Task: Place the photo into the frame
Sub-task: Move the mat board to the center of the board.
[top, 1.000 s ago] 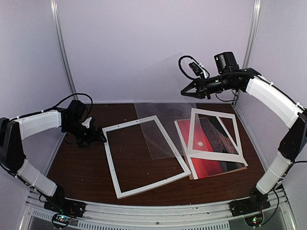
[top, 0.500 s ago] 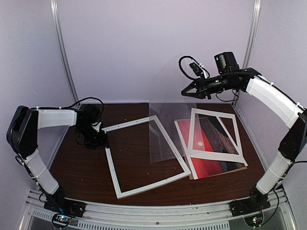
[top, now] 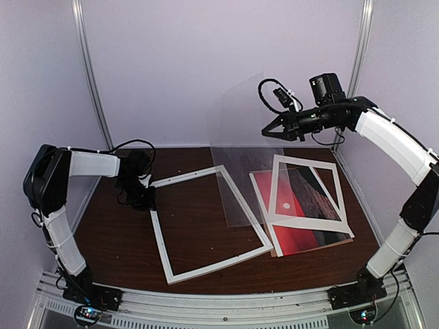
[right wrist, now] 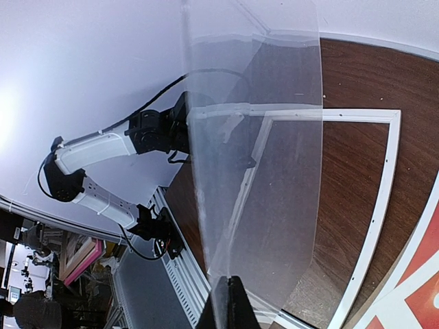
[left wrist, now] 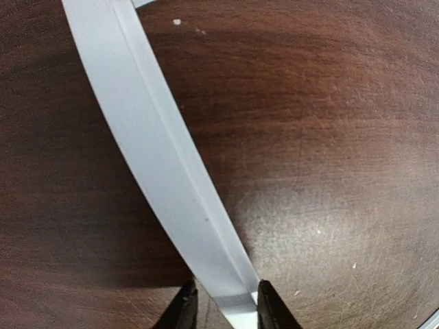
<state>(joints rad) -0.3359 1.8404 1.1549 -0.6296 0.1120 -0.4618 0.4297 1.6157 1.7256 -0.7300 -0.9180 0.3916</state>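
The white frame (top: 159,236) lies flat at the table's middle left. My left gripper (top: 144,197) is at its far left corner. In the left wrist view its jaws (left wrist: 226,307) are closing on the frame's rail (left wrist: 158,157), one finger on each side. The photo (top: 295,234), red sky over dark rocks, lies at the right, partly under a white paper mat (top: 305,223). My right gripper (top: 269,131) hangs high over the back right, shut (right wrist: 228,284) on the edge of a clear sheet (right wrist: 274,205), which slopes down toward the table.
A brown backing board (top: 276,253) peeks out beneath the photo. The clear sheet (top: 236,188) reaches down between the frame and the mat. Grey walls close the back and sides, with metal posts (top: 92,82) in the corners.
My left gripper slid right to the frame's far left corner and began closing on its rail. The frame did not turn. The right gripper kept hold of the clear sheet.
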